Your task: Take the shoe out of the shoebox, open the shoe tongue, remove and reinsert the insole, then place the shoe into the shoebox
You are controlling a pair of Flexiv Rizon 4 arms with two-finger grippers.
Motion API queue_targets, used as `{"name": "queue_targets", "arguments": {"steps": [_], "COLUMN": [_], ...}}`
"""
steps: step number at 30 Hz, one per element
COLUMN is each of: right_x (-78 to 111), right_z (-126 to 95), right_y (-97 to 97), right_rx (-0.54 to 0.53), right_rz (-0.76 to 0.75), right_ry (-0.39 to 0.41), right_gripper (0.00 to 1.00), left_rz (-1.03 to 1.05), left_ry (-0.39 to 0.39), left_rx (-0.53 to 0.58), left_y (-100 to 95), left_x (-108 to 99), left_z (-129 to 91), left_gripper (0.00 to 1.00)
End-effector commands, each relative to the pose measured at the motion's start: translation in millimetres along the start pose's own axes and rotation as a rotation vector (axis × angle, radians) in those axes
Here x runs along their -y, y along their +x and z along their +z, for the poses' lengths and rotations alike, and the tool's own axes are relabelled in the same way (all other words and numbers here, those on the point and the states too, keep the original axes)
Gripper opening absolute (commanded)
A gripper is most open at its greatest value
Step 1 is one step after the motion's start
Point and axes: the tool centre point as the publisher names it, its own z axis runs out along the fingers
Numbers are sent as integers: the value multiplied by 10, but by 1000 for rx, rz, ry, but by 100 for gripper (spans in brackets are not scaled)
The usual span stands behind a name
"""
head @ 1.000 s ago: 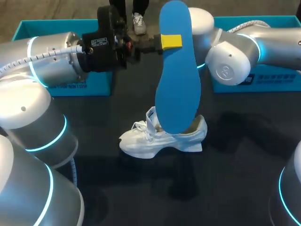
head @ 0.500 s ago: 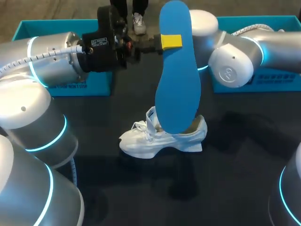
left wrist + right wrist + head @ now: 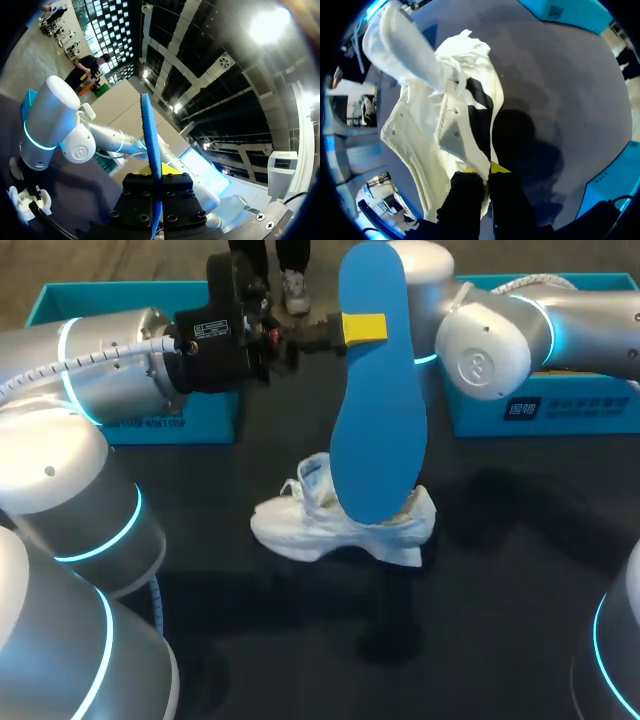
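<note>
A blue insole [image 3: 378,400] hangs upright over the table, with my left gripper [image 3: 352,329] shut on its upper part. In the left wrist view the insole [image 3: 150,130] shows edge-on between the black fingers. Under it, on the dark table, lies the white shoe [image 3: 335,525], its tongue and laces pulled up. My right gripper [image 3: 482,171] is shut on the rim of the shoe [image 3: 445,125] at the heel side. In the head view the insole hides that gripper; only the right arm [image 3: 490,340] shows.
One teal shoebox part [image 3: 150,425] stands at the back left and another [image 3: 560,410] at the back right. The dark table [image 3: 500,590] is bare around the shoe.
My right gripper has shut on the shoe's rim. The shoe has tipped and shifted slightly to the left, and the right arm's elbow has risen. The left arm and insole have not moved.
</note>
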Motion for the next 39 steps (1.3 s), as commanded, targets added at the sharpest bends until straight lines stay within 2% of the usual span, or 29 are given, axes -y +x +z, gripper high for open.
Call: {"name": "queue_targets", "arguments": {"steps": [1,3,5,11,16,23,27,34,36,39], "right_x": [24,13,15,-27,-110,-217,-272,-241,-182,-205], "right_z": [-18,-86,-145,-194,-248,-294,-313,-288,-276,-246], "right_y": [-28,-21,-8,29,52,128,200,379,435,529], "right_rx": [-15,-2,1,-12,-29,-31,-15,10,22,31], "right_rz": [49,93,143,282,397,577,666,807,850,917], "right_ry": [-77,-84,-153,-158,-109,-161,-171,-198,-215,-247], "right_gripper": [0,0,0,0,0,0,0,0,0,0], "left_rz": [0,0,0,0,0,0,0,0,0,0], "left_ry": [3,3,3,3,3,3,3,3,3,3], "left_rx": [0,0,0,0,0,0,0,0,0,0], "left_y": [0,0,0,0,0,0,0,0,0,0], "left_x": [-12,-12,-12,-12,-12,-12,-12,-12,-12,-12], "left_z": [2,2,2,2,2,2,2,2,2,2], "left_gripper": [0,0,0,0,0,0,0,0,0,0]}}
